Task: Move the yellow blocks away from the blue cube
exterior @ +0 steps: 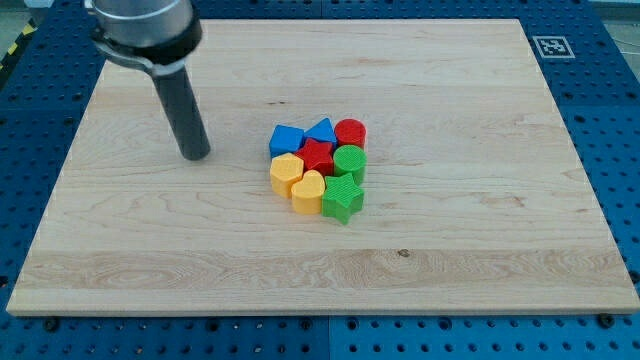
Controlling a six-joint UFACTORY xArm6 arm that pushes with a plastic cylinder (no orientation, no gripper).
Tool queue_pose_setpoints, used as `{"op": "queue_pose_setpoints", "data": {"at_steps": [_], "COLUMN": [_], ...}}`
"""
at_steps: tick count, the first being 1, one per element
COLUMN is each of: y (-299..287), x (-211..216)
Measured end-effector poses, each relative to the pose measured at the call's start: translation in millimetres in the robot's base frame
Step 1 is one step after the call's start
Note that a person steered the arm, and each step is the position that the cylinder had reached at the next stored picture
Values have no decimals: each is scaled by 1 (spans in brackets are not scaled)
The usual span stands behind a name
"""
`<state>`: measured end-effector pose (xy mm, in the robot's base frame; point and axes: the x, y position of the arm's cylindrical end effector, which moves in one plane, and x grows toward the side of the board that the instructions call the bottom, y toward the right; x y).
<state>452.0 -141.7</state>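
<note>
A tight cluster of blocks sits near the middle of the wooden board [450, 250]. The blue cube [286, 139] is at the cluster's upper left. A yellow hexagon block [285, 172] lies just below it, touching it. A yellow heart block [308, 191] lies below and right of the hexagon, touching it. My tip [195, 156] rests on the board to the left of the cluster, about a block's width or more from the blue cube, touching no block.
Also in the cluster: a blue triangle [320, 130], a red cylinder [350, 132], a red star [317, 155], a green cylinder [349, 160] and a green star [342, 200]. A printed marker [552, 46] is at the board's top right corner.
</note>
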Motion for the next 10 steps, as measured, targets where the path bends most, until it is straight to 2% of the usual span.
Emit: {"op": "queue_pose_setpoints", "data": {"at_steps": [6,8,9,10], "y": [113,113,113,118], "x": [38,-43,-54,-25]}}
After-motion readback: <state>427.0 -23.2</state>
